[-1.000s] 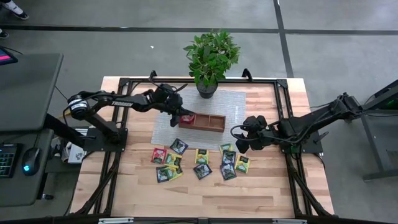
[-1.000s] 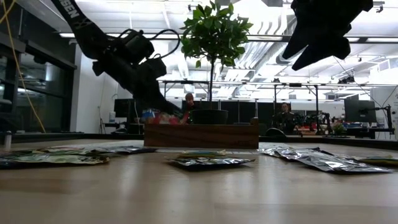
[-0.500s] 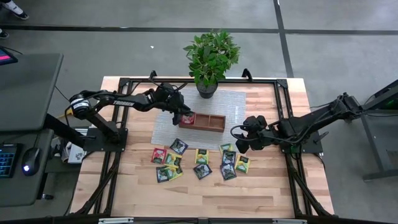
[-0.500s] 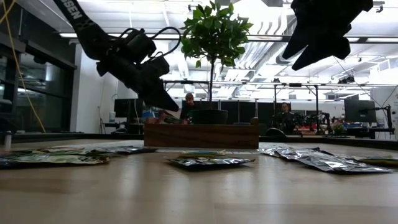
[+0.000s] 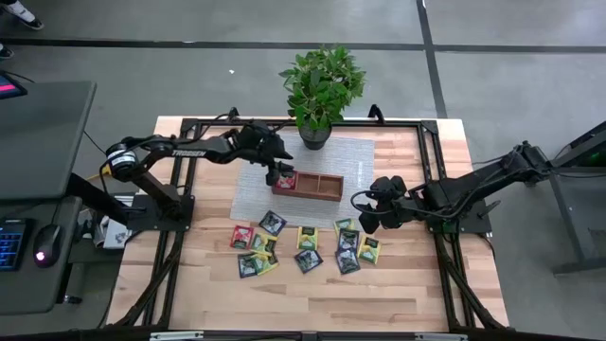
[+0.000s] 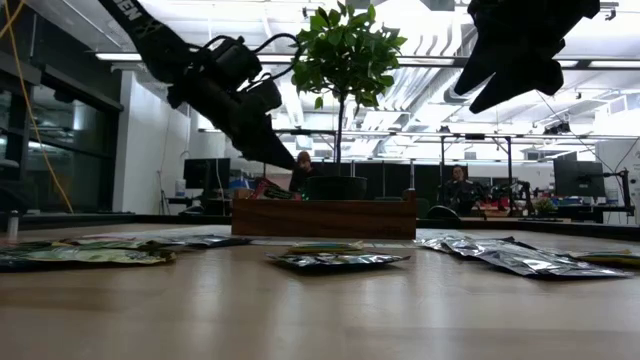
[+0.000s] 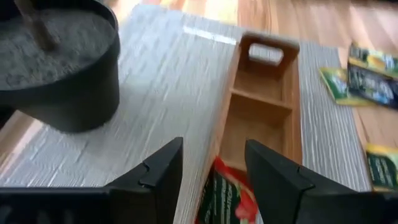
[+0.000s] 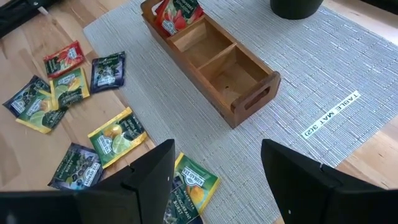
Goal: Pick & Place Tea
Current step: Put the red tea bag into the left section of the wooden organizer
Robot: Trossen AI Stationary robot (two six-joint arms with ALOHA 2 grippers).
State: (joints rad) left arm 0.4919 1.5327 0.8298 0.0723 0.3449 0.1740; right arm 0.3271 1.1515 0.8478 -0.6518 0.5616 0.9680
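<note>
A brown wooden tray (image 5: 327,190) with three compartments lies on a grey mat (image 5: 355,156). A red tea sachet (image 5: 287,180) stands on edge in its left end compartment, leaning on the wall (image 8: 177,14). My left gripper (image 7: 211,171) hovers open just above and to the left of that compartment (image 5: 274,169), touching nothing. Several more tea sachets (image 5: 303,248), red, yellow-green and dark, lie flat on the wood nearer the front. My right gripper (image 8: 217,180) waits open in the air right of the tray (image 5: 365,216).
A potted plant (image 5: 320,90) in a dark pot (image 7: 62,74) stands at the mat's far edge, just behind the tray. The tray's middle and right compartments (image 8: 233,71) hold nothing. Black frame rails (image 5: 431,161) run along the table's sides.
My left gripper has let go of the red sachet in the tray's left compartment and has risen, drawing back a little toward the table's far left. The sachet stays standing in the compartment.
</note>
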